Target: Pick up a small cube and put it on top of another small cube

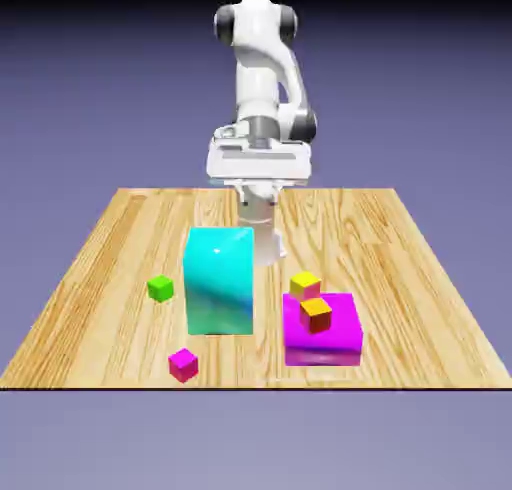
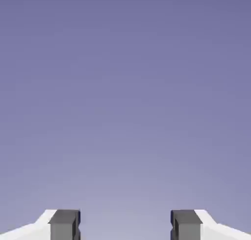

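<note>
The hand [image 2: 125,227] is open, jaws wide apart with nothing between them, and its own camera shows only the plain backdrop, so it is aimed level, off the desk, not at any cube. Out on the wooden desk [image 1: 90,298], the small lime-green cube [image 1: 160,288] sits alone at about nine o'clock from the tall cyan block [image 1: 219,280], near it but apart, with clear room around it for a grasp from above. The small magenta cube [image 1: 183,364] lies at roughly seven o'clock from the block, toward the near edge. At three o'clock, the flat magenta block [image 1: 330,338] already carries an orange cube [image 1: 316,314], with a yellow cube [image 1: 305,284] just behind. The arm [image 1: 262,88] is folded back, so I'd judge the reach has not begun.
</note>
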